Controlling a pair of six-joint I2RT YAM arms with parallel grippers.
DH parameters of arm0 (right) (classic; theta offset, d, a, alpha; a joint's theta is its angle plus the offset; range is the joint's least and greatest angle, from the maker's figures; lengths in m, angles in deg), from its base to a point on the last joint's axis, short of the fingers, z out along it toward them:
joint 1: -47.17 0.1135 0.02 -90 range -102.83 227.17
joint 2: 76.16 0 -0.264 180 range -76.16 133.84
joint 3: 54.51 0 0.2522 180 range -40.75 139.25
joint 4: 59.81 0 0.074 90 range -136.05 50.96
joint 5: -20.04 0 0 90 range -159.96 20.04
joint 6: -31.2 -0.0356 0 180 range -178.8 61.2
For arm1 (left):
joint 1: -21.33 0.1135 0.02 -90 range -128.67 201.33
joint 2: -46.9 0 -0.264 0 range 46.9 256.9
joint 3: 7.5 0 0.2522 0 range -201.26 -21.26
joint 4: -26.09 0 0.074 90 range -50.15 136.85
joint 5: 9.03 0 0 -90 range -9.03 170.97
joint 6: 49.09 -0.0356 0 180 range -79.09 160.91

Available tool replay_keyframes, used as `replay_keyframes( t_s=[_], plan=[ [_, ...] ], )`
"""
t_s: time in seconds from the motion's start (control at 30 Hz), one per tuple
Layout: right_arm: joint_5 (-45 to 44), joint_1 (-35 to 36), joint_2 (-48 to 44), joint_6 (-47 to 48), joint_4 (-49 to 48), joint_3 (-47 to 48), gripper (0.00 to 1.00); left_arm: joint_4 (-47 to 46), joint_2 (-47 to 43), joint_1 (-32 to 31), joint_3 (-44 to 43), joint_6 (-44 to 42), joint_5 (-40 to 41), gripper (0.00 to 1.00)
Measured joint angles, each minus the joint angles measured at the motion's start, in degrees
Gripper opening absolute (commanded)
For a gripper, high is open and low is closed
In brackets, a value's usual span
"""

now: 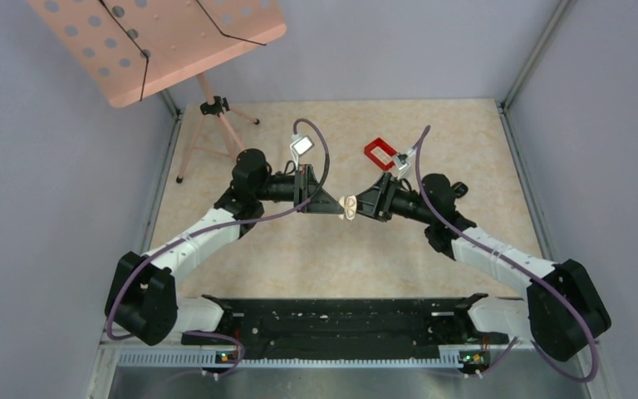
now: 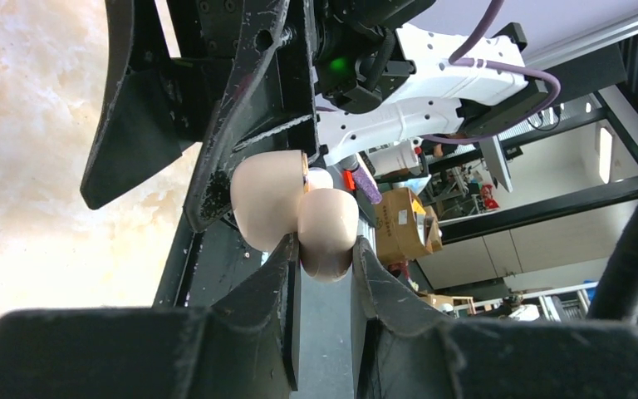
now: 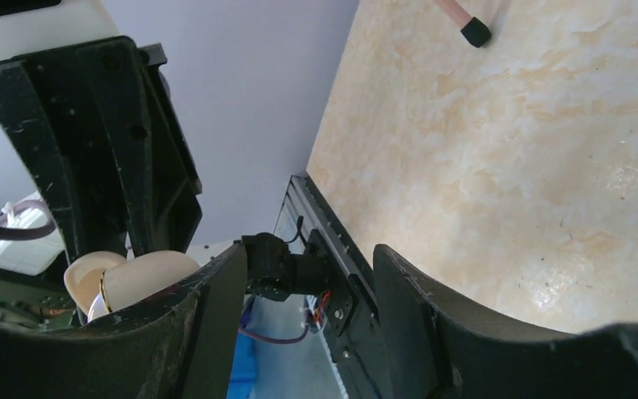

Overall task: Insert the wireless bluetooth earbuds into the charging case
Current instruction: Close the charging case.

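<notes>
Both arms reach inward and meet over the middle of the tabletop (image 1: 332, 258), held up off its surface. The left claw (image 2: 326, 249) is clamped on the case (image 2: 328, 229), which hangs in the air between the two arms. In these views the case is pale cream, with two rounded halves swung open from each other and a gold rim on one. The left fingers (image 2: 276, 274) pinch the nearer half from both sides. The other half leans away toward the right arm.

The right claw (image 3: 307, 266) stands with its jaws apart, and the metal rail along the table's edge shows through the gap. The case is not between those jaws. It sits against the outer side of one right finger (image 3: 208, 307). Whether that finger presses the case or only touches it cannot be told.

Farther back, a red tray (image 1: 380, 154) lies on the tabletop just beyond the right wrist. A pink music stand (image 1: 158, 41) is at the far left corner.
</notes>
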Motion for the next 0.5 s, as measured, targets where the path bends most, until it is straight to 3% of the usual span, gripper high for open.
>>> replay_keyframes(
  t_s=[0.37,0.5],
  plan=[
    [1.6,-0.37,-7.56,-0.24,1.18,-1.92,0.51,0.92,1.97,0.74,-1.49,-1.44,0.15,0.0],
    [1.14,-0.35,-8.28,-0.13,2.73,-2.08,0.62,1.31,1.99,0.85,-1.49,-1.81,0.13,0.0]
  ],
)
